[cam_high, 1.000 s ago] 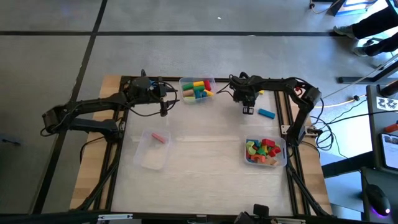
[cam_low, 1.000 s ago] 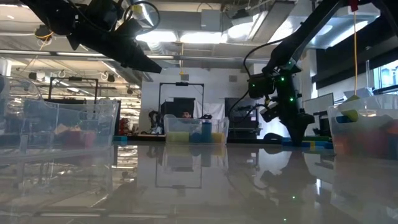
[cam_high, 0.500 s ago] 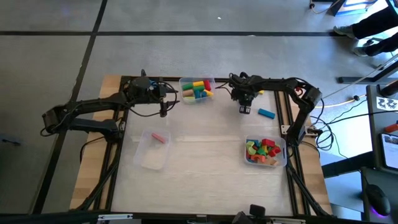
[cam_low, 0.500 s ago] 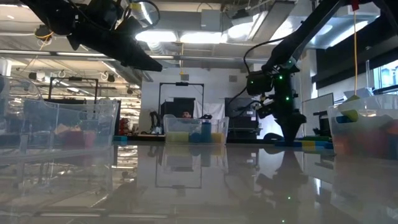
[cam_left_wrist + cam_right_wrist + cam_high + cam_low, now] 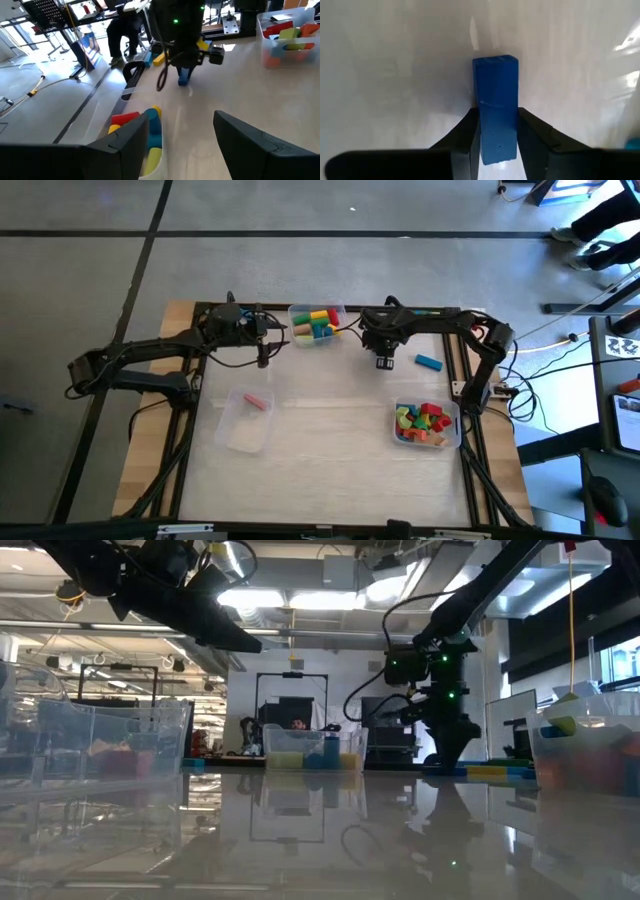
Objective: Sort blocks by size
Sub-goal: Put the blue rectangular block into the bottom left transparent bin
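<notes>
The table (image 5: 320, 455) is carrying 3 clear bins: one (image 5: 246, 423) at 8 o'clock holding a pink block (image 5: 257, 401), one (image 5: 428, 442) at 4 o'clock piled with mixed blocks (image 5: 422, 421) too jumbled to count, and one (image 5: 305, 311) at 12 o'clock. The left gripper (image 5: 180, 137) is hovering at 11 o'clock, fingers spread, gripping nothing. The right gripper (image 5: 497, 132) is hanging at 1 o'clock, pinching a dark blue block (image 5: 495, 115), its lower end visible between the fingers. A light blue block (image 5: 429, 363) is lying at 2 o'clock.

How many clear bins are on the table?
3: one at the far edge between the arms, one front left holding a pink block, one front right full of blocks.
</notes>
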